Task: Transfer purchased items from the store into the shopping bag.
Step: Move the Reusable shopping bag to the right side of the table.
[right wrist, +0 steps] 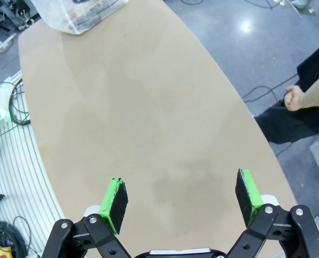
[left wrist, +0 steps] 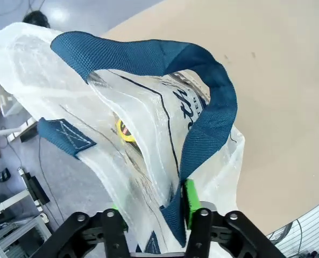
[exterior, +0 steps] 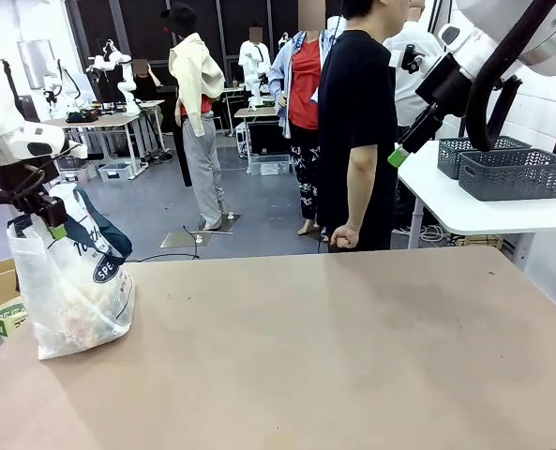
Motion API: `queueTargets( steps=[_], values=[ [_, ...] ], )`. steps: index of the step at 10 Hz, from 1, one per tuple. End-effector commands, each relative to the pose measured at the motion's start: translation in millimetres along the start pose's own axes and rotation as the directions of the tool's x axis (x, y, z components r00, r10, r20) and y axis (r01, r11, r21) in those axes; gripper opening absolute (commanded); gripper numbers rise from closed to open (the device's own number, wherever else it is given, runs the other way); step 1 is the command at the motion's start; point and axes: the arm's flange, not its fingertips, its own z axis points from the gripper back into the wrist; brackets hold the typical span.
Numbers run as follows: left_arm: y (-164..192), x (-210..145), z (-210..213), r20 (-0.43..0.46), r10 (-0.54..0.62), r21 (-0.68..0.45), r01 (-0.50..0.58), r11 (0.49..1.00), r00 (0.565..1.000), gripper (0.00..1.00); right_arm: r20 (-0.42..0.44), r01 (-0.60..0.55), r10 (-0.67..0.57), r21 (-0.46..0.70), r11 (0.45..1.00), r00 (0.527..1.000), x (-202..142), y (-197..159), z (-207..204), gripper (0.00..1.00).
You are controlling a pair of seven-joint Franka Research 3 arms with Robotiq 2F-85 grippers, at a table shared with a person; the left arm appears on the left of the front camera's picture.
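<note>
The shopping bag [exterior: 71, 291], clear plastic with navy straps, stands on the table's left end. Purchased items [exterior: 71, 323] show as coloured packs through its wall. In the left wrist view a yellow pack [left wrist: 126, 131] lies inside the bag [left wrist: 148, 123]. My left gripper [exterior: 52, 225] hangs over the bag's rim. Its jaws [left wrist: 153, 207] stand apart, with the bag wall and a strap end between them. The strap [left wrist: 213, 113] lies against one green pad [left wrist: 189, 200]. My right gripper [exterior: 399, 155] is raised at the far right, open [right wrist: 182, 196], with nothing between its fingers. Two dark grey slotted baskets [exterior: 514, 174] sit on a white side table; I cannot tell which is the store.
A person in black [exterior: 357, 122] stands at the far edge, a fist [exterior: 345, 237] hanging by the table [exterior: 334, 356]. That hand [right wrist: 296, 97] also shows in the right wrist view. A cardboard box with a green pack [exterior: 10, 314] sits off the table's left.
</note>
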Motion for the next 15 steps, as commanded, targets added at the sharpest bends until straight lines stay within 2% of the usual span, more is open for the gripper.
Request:
queueTargets(
  steps=[1, 4, 7, 10, 12, 15],
  values=[
    [2, 2, 11, -0.006, 0.011, -0.041, -0.011, 0.999, 1.0, 1.0, -0.017, 0.005, -0.005, 0.006, 1.0, 1.0, 1, 2, 2, 1.0],
    [-4, 10, 31, 0.018, -0.008, -0.08, 0.009, 0.997, 1.0, 1.0, -0.017, 0.005, -0.005, 0.006, 1.0, 1.0, 1, 2, 2, 1.0],
    [-18, 15, 61, 0.068, 0.026, -0.09, -0.02, 0.996, 0.997, 1.0, -0.017, 0.005, -0.005, 0.006, 1.0, 1.0, 1, 2, 2, 1.0],
    [-27, 19, 84, 0.077, 0.036, -0.098, -0.028, 0.995, 0.996, 1.0, -0.017, 0.005, -0.005, 0.006, 1.0, 1.0, 1, 2, 2, 1.0],
    [-35, 19, 87, 0.074, 0.038, -0.058, -0.034, 0.998, 0.997, 1.0, -0.017, 0.005, -0.005, 0.006, 1.0, 1.0, 1, 2, 2, 1.0],
    [-28, 19, 85, 0.079, 0.017, -0.077, -0.011, 0.997, 0.997, 1.0, -0.017, 0.005, -0.005, 0.006, 1.0, 1.0, 1, 2, 2, 1.0]
  ],
)
